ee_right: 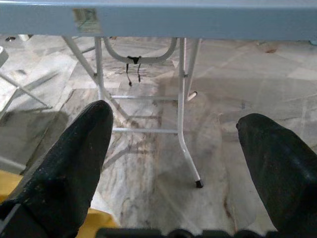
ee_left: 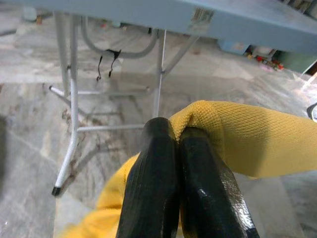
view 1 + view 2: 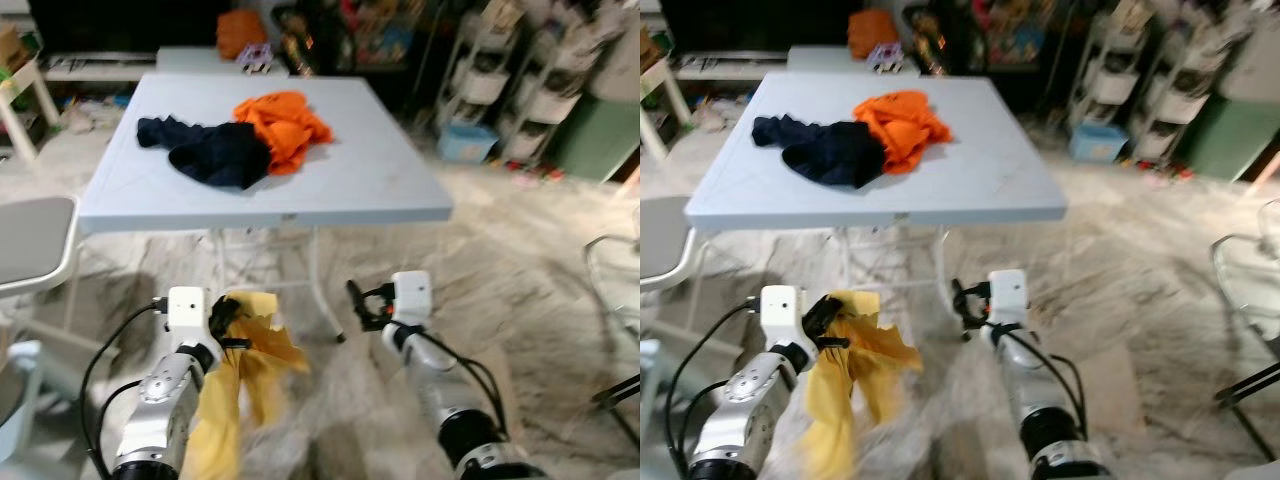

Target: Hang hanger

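My left gripper [image 3: 228, 318] is shut on a yellow garment [image 3: 245, 385], which hangs down from it in front of the table's near edge. In the left wrist view the two black fingers [image 2: 158, 163] press together with yellow knit cloth [image 2: 257, 139] bunched behind them. My right gripper [image 3: 360, 303] is held at the same height, open and holding nothing; its wrist view shows wide-apart fingers [image 1: 74, 158] over the marble floor. On the light blue folding table [image 3: 350, 190] lie an orange garment [image 3: 283, 125] and a navy garment [image 3: 215, 152], touching each other.
A grey chair seat [image 3: 35, 240] stands at the left and a metal chair frame [image 3: 615, 270] at the right. White shelf racks [image 3: 500, 90], a blue box [image 3: 465, 140] and a green cabinet [image 3: 600, 135] line the back right. The white table legs [image 1: 183, 124] are just ahead.
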